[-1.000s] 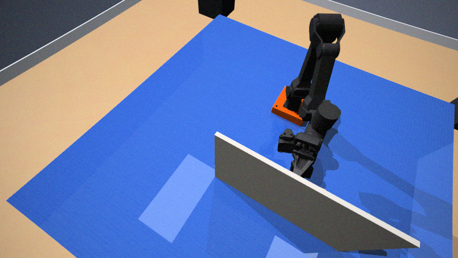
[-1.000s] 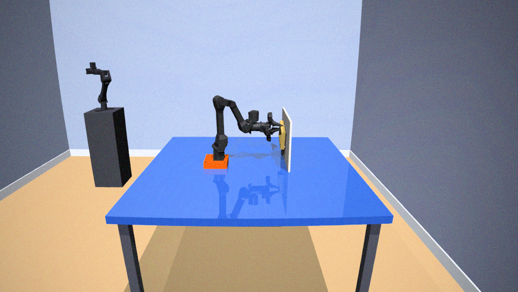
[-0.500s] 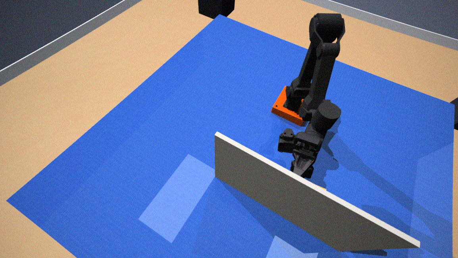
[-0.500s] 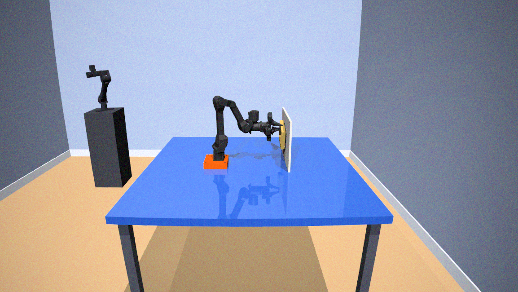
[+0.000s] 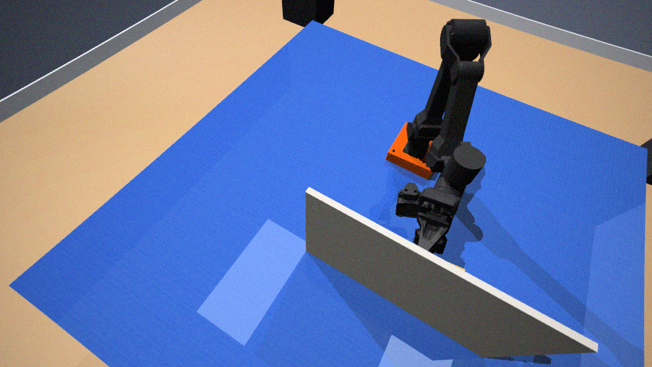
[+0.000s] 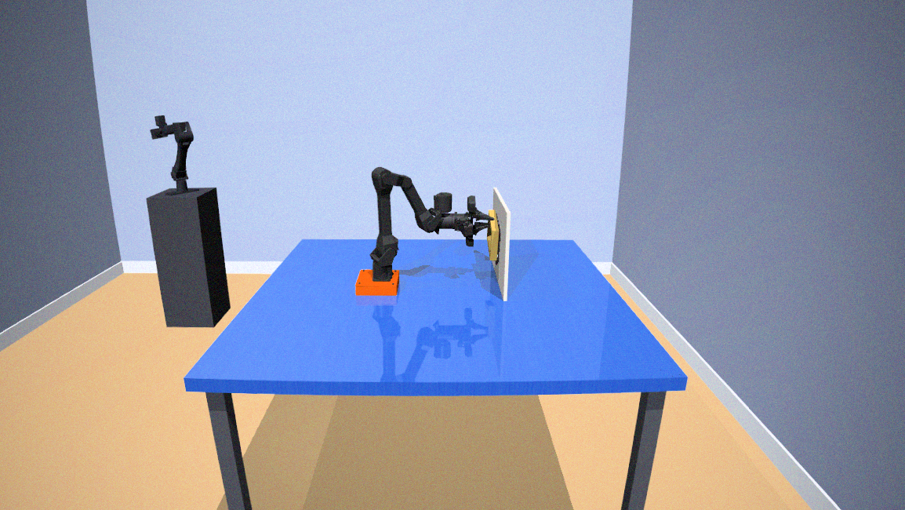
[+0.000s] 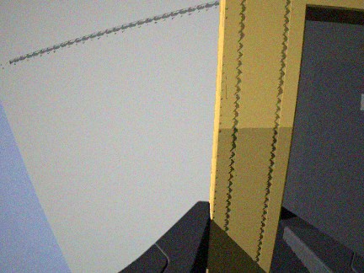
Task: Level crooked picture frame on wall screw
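One tool gripping one yellow frame.

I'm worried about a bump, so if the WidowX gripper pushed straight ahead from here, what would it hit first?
Probably the yellow picture frame, since the gripper is shut on its bar; right behind it stands the pale upright panel. The remaining gap is unclear.
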Available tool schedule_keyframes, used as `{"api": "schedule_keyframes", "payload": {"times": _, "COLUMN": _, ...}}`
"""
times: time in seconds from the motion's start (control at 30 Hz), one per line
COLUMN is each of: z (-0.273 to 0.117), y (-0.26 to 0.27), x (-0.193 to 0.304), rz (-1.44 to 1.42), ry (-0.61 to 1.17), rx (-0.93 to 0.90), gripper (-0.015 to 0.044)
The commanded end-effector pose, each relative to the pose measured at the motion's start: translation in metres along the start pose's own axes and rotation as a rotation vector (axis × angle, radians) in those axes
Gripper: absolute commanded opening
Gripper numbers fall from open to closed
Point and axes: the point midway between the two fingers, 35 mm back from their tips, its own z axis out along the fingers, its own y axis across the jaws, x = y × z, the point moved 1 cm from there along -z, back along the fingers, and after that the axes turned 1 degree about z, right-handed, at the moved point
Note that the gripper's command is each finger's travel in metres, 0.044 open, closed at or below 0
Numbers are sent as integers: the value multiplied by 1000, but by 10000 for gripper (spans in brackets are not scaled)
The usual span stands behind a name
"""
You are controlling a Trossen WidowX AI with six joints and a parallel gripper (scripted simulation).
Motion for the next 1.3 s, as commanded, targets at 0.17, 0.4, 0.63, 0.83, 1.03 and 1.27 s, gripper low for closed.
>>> {"api": "schedule_keyframes", "payload": {"times": 0.17, "z": 0, "y": 3, "x": 2, "rz": 8, "ry": 1, "rx": -8, "gripper": 0}}
{"api": "schedule_keyframes", "payload": {"times": 0.4, "z": 0, "y": 3, "x": 3, "rz": 8, "ry": 1, "rx": -8, "gripper": 0}}
{"api": "schedule_keyframes", "payload": {"times": 0.63, "z": 0, "y": 3, "x": 3, "rz": 8, "ry": 1, "rx": -8, "gripper": 0}}
{"api": "schedule_keyframes", "payload": {"times": 0.83, "z": 0, "y": 3, "x": 6, "rz": 8, "ry": 1, "rx": -8, "gripper": 0}}
{"api": "schedule_keyframes", "payload": {"times": 1.03, "z": 0, "y": 3, "x": 8, "rz": 8, "ry": 1, "rx": -8, "gripper": 0}}
{"api": "schedule_keyframes", "payload": {"times": 1.27, "z": 0, "y": 3, "x": 8, "rz": 8, "ry": 1, "rx": -8, "gripper": 0}}
